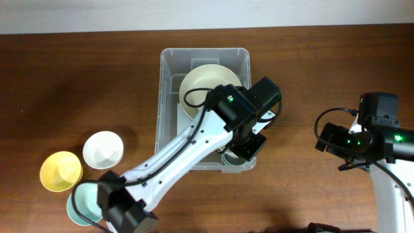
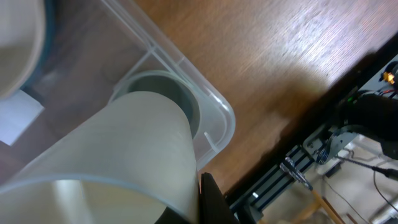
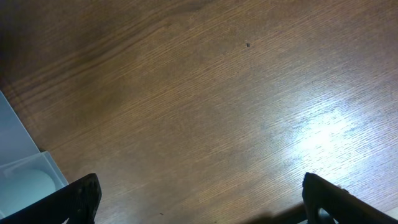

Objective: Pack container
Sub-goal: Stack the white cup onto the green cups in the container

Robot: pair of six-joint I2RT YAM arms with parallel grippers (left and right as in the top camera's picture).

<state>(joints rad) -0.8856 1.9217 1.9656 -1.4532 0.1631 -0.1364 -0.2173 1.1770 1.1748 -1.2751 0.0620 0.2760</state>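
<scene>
No legible text, brand, number or sign appears in any view. The white label [image 2: 17,117] on the bottom of the container [image 2: 186,65] carries no print that can be made out.

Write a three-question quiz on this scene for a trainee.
1. True or false: the right hand is shut on a bowl.
2. How many bowls stand on the table outside the container? A) one B) three C) five
3. Short answer: what does the left hand grip?

Key
1. False: it is open over bare wood.
2. B: white bowl, yellow bowl, and teal bowl, which is partly under the left arm.
3. A pale bowl, held over a corner of the container.
</scene>
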